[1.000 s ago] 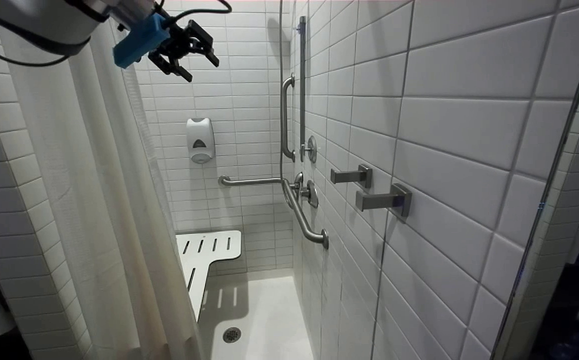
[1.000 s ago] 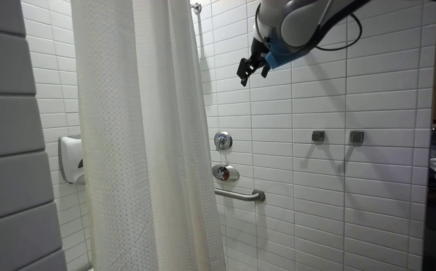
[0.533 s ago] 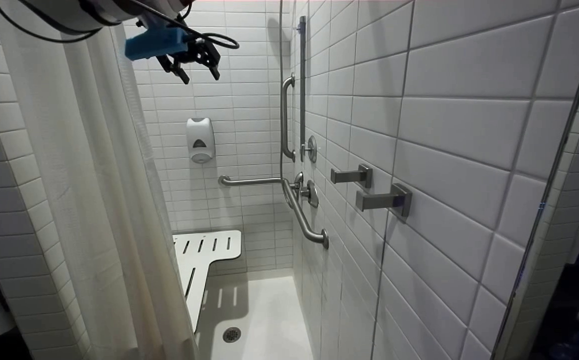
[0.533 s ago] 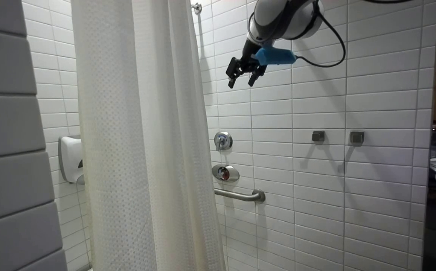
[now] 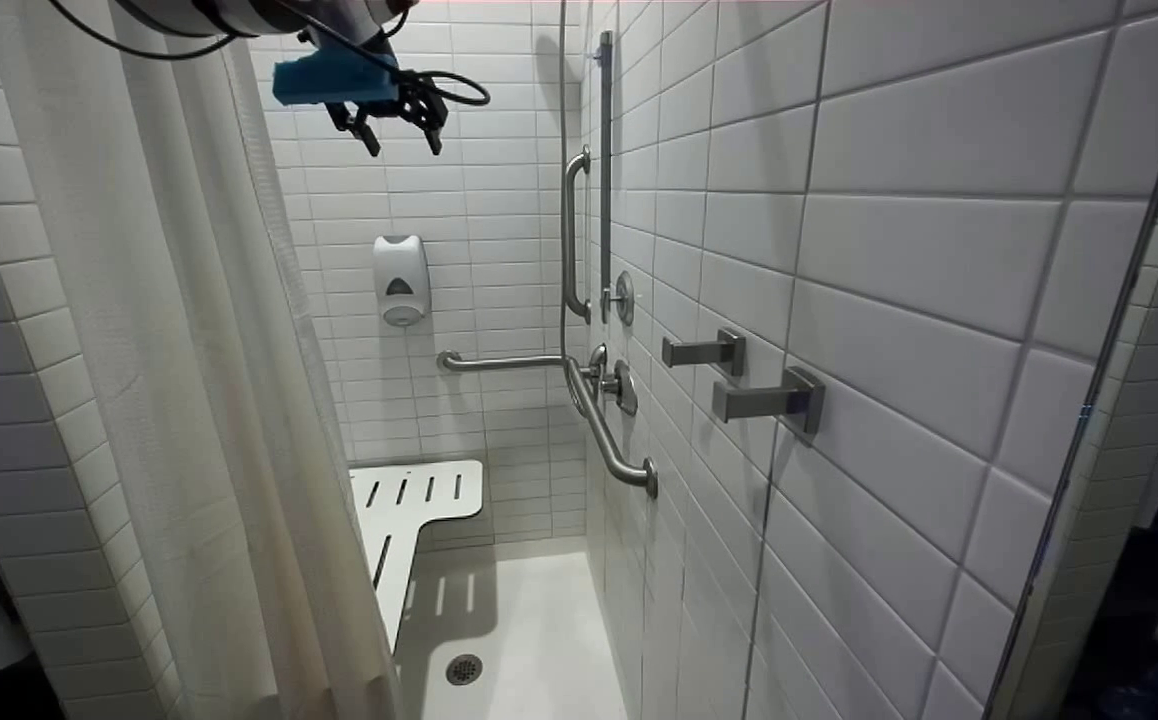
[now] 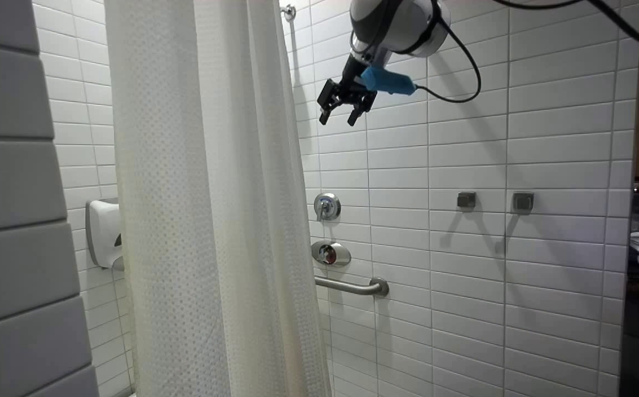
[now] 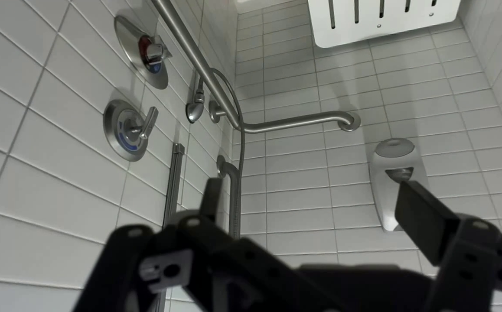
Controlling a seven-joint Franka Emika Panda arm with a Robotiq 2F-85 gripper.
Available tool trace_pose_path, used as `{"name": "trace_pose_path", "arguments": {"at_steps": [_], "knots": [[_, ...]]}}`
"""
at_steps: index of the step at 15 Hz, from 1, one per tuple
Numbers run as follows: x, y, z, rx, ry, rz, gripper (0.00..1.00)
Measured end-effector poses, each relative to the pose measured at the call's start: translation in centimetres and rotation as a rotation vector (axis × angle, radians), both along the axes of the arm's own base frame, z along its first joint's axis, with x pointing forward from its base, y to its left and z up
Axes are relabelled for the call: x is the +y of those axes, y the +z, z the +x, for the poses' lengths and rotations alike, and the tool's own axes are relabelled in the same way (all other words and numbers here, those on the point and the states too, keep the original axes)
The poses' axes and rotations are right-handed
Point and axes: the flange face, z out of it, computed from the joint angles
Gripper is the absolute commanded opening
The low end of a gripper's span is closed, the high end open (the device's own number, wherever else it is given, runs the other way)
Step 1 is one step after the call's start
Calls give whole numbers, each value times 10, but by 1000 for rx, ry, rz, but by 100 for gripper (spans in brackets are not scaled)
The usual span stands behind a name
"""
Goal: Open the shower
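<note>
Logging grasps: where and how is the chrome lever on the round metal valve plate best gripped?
Likely by the free end of the chrome lever, the black pincer coming from in front of the white tile wall: the slim lever points down, standing off the round plate, both sides exposed.

Fairly bright in here, lit from above: the slatted shower seat (image 5: pixel 394 520) lays a striped shadow on the shower floor (image 5: pixel 549 620), wall hooks (image 6: pixel 466 200) throw slanting ones, and the gripper fingers (image 7: pixel 426 223) blur in the wrist view.
</note>
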Motion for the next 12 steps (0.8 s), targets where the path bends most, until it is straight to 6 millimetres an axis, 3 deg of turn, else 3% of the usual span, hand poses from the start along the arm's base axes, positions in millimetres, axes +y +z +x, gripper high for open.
{"name": "trace_pose_path", "arguments": {"at_steps": [8,12], "knots": [[-27,4,54,26,-29,92,100],[-17,-1,71,137,29,193,100]]}}
